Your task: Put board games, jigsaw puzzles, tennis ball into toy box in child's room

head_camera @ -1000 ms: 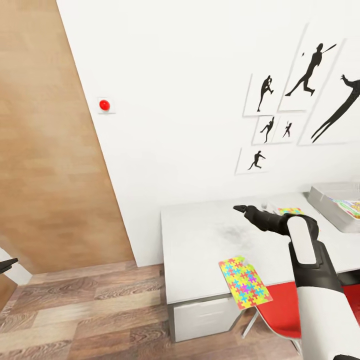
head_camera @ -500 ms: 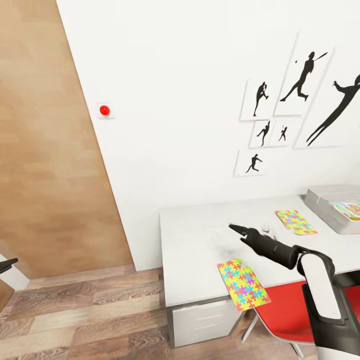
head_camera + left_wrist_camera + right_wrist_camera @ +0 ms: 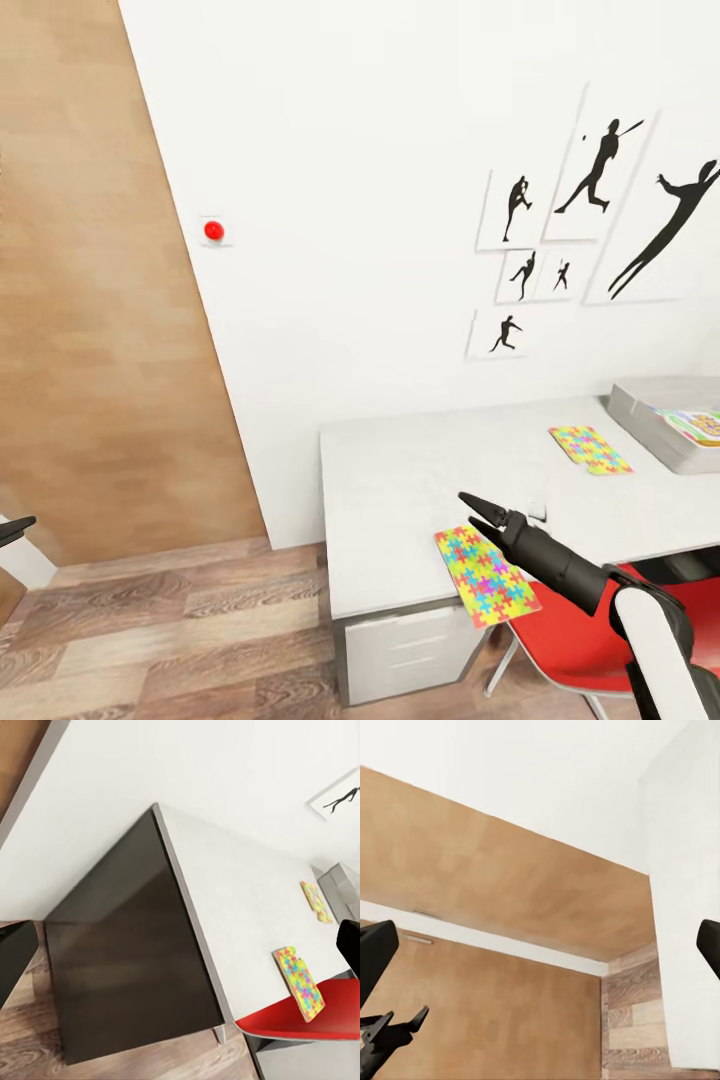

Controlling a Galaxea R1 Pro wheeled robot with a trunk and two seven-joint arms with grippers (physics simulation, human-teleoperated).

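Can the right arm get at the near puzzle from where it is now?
Probably yes. The right gripper hangs open just above the near puzzle, which overhangs the table edge, and nothing lies between them. The red chair sits below, out of the way.
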